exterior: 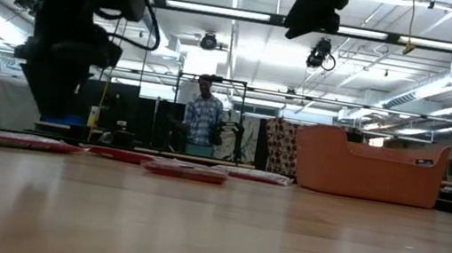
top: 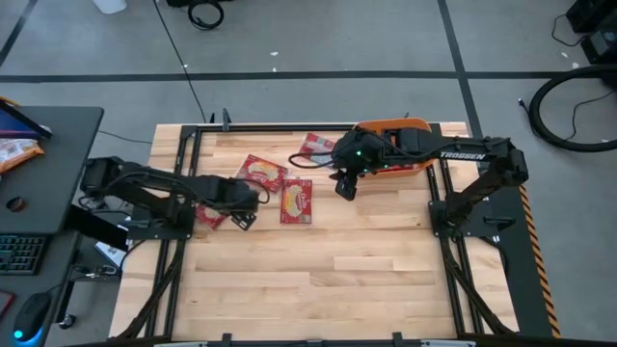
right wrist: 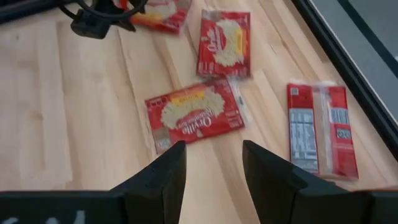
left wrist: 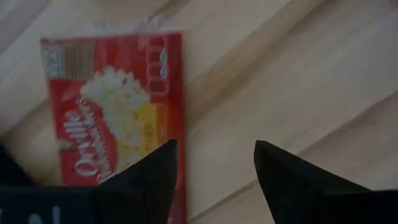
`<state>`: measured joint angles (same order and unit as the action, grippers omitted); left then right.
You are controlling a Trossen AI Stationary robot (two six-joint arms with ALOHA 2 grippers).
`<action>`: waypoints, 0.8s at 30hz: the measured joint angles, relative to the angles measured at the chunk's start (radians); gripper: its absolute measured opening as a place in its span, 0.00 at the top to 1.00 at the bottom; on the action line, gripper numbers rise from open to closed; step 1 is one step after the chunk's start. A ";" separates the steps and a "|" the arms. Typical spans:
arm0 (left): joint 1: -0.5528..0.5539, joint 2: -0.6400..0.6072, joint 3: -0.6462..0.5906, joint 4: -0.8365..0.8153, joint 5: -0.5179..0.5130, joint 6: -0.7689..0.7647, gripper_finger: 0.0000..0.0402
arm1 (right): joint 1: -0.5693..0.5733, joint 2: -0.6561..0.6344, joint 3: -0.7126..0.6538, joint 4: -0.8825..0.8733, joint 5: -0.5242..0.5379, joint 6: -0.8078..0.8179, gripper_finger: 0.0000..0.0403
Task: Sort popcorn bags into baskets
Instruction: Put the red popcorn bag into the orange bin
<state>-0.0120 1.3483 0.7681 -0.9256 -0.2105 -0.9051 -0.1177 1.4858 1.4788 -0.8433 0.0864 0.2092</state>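
Between your left gripper's (left wrist: pixel 214 165) two dark fingers you see only bare wood: they stand parted and empty, low over the pale wooden plank table (top: pixel 318 280). Just off one fingertip lies a flat red popcorn packet with a cream-yellow picture (left wrist: pixel 115 106), the finger crossing its near corner. From above, this left gripper (top: pixel 246 214) sits at about 9 o'clock on the table, with that flat red popcorn packet (top: pixel 297 200) just beside it toward 10 o'clock, its long axis running 1 to 7. So the jaws are offset to the side of the packet rather than astride it; you would likely need to shift toward 10 o'clock before closing.

Your right gripper (top: pixel 345 183) hangs toward 12 o'clock, near the orange plastic tub with rounded corners (top: pixel 395 126) at the table's far edge. Its fingers (right wrist: pixel 161 180) are apart with nothing between them. Past them lie a tilted packet (right wrist: pixel 194 116), one beyond it (right wrist: pixel 224 42), and one showing its label side (right wrist: pixel 321 129).

The left arm is nearer the packet by its fingers, though the right arm is nearer the tub. Another packet (top: pixel 260 172) lies at 11 o'clock and one more (top: pixel 316 146) close to the tub.
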 joint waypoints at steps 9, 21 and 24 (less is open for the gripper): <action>-0.023 0.134 0.000 -0.066 -0.014 0.051 0.45 | -0.002 0.002 0.000 0.006 0.000 -0.002 0.60; -0.037 0.254 -0.009 -0.045 -0.079 0.152 0.46 | -0.002 0.002 0.000 0.016 0.000 -0.002 0.60; -0.038 0.276 -0.017 -0.053 -0.063 0.189 0.49 | -0.002 0.002 0.000 0.020 -0.001 -0.002 0.60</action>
<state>-0.0498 1.6245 0.7510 -0.9785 -0.2740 -0.7164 -0.1192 1.4879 1.4788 -0.8231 0.0856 0.2070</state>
